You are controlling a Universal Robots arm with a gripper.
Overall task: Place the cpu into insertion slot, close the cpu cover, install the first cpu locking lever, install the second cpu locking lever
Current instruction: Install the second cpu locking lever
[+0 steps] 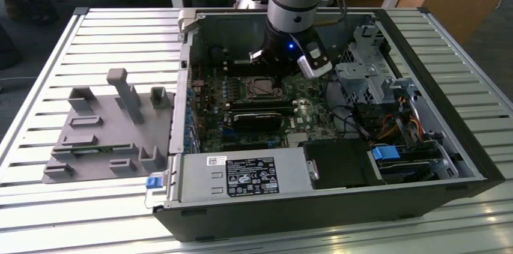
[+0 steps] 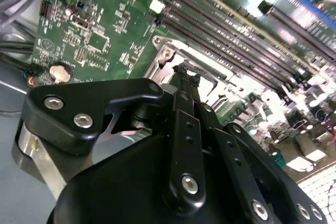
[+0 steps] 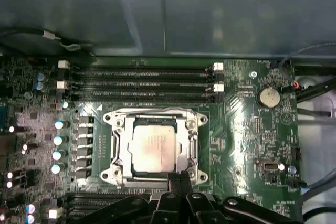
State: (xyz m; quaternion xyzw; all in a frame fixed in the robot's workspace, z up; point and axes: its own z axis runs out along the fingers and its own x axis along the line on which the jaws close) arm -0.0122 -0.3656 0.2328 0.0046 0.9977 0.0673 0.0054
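Observation:
In the first wrist view the cpu (image 3: 153, 144), a pale silvery square chip, lies in the insertion slot (image 3: 108, 174) on the green motherboard. The cpu cover (image 3: 119, 145), a thin silvery frame, lies flat around the chip, which shows through its window. My gripper (image 3: 176, 177) hangs at the socket's near edge with its black fingers together and nothing seen between them. The second wrist view has the fingertips (image 2: 185, 72) just over the socket's metal rim (image 2: 168, 59). In the exterior view the arm (image 1: 292, 2) reaches down into the open computer case above the socket (image 1: 258, 87).
Long black memory slots (image 3: 147, 82) run beside the socket, with a coin battery (image 3: 269, 96) nearby. A black-labelled power supply box (image 1: 240, 176) and a drive cage (image 1: 369, 80) with cables stand inside the case. A grey fixture plate (image 1: 104, 128) lies on the slatted table at the exterior view's left.

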